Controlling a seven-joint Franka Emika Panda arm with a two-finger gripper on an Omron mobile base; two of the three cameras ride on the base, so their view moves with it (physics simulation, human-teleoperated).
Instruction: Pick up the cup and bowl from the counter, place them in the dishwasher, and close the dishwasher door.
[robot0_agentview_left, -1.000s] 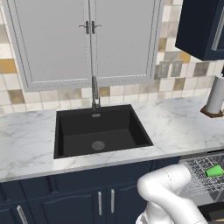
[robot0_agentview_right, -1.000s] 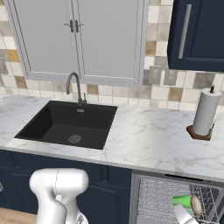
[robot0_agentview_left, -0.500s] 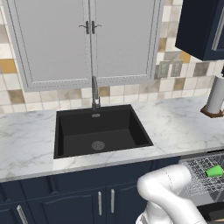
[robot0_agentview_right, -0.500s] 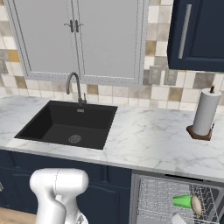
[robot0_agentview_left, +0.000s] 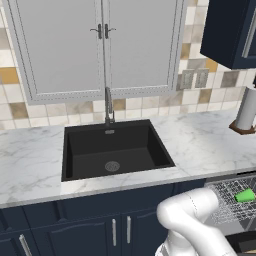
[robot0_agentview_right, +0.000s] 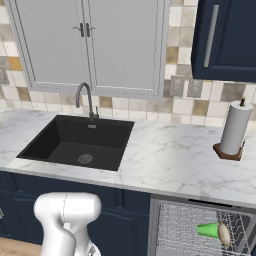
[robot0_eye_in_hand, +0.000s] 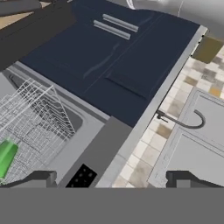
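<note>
The sink (robot0_agentview_right: 77, 142) sat set into the tabletop (robot0_agentview_right: 170, 162), toward its left, with the faucet (robot0_agentview_right: 85, 97) rising behind it at the wall. The towel roll (robot0_agentview_right: 234, 130) stood upright on the tabletop far to the right, near the backsplash. Two cabinet doors (robot0_agentview_right: 85, 45) hung on the wall above the sink, and another cabinet (robot0_agentview_right: 225, 40) hung above the roll. Below the tabletop's front edge, right of the sink, the dishwasher (robot0_agentview_right: 160, 220) held its rack (robot0_agentview_right: 185, 230). In the rack the cup (robot0_agentview_right: 207, 230) lay on its side, the bowl (robot0_agentview_right: 224, 234) touching its right end. Lower cabinets (robot0_agentview_left: 75, 225) ran under the sink, left of the dishwasher.
</note>
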